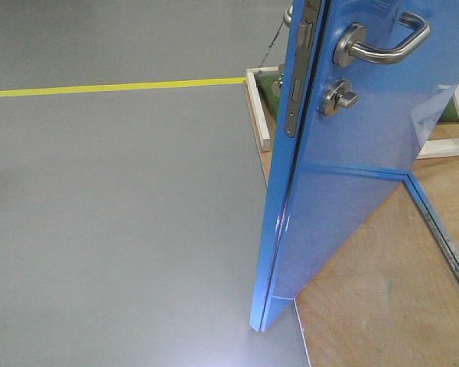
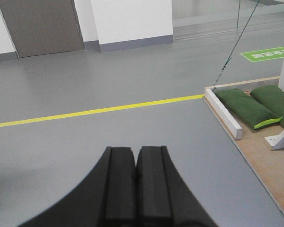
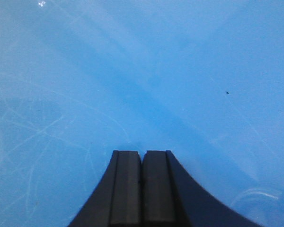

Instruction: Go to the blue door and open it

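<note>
The blue door (image 1: 352, 191) stands ajar in the front view, its edge turned toward me, with a steel lever handle (image 1: 382, 46), a round thumb-turn (image 1: 338, 99) below it and a latch plate (image 1: 298, 76) on the edge. My right gripper (image 3: 142, 153) is shut with nothing in it, its fingertips close against the glossy blue door panel (image 3: 132, 71), which fills the right wrist view. My left gripper (image 2: 135, 149) is shut and empty, hanging over the grey floor left of the door. Neither gripper shows in the front view.
A yellow floor line (image 2: 94, 111) crosses the grey floor. The door's plywood base (image 1: 382, 290) has a white wooden border (image 2: 222, 111) and holds green sandbags (image 2: 246, 108). A cord (image 2: 234, 42) slants up from the base. A grey wall door (image 2: 40, 23) stands far back.
</note>
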You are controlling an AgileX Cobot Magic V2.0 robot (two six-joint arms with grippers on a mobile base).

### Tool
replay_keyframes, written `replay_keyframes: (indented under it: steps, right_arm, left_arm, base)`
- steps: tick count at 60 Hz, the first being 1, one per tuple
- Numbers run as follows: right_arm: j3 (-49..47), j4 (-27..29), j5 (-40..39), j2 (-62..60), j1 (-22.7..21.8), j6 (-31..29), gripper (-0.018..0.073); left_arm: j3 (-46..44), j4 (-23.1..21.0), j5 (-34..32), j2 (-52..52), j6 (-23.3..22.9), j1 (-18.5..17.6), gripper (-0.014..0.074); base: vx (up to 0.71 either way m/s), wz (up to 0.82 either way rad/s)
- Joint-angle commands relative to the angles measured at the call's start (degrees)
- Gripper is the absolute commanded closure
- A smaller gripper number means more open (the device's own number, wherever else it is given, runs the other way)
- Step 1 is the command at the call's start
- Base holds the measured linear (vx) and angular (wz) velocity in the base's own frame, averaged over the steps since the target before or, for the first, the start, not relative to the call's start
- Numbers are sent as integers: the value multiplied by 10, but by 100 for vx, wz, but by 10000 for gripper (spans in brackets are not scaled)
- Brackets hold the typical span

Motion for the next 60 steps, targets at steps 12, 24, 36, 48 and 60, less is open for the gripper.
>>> replay_keyframes:
  steps: [12, 24, 36, 48, 60]
  right_arm:
    - [-23, 1, -30, -12, 1, -8, 557]
    - [-23, 1, -30, -11, 1, -8, 557]
    - [-23, 1, -30, -11, 1, -8, 557]
    - [-23, 1, -30, -11, 1, -8, 557]
    - [-23, 1, -30, -11, 1, -8, 557]
  left_arm:
    - [3, -4, -49, -4, -1, -2, 526]
    - [3, -4, -49, -4, -1, -2, 526]
    - [3, -4, -49, -4, -1, -2, 526]
    - [3, -4, -49, -4, -1, -2, 526]
    - [3, -4, -49, -4, -1, -2, 526]
  base:
    - [0, 0]
    - [0, 0]
    - [0, 0]
    - [0, 0]
    - [0, 0]
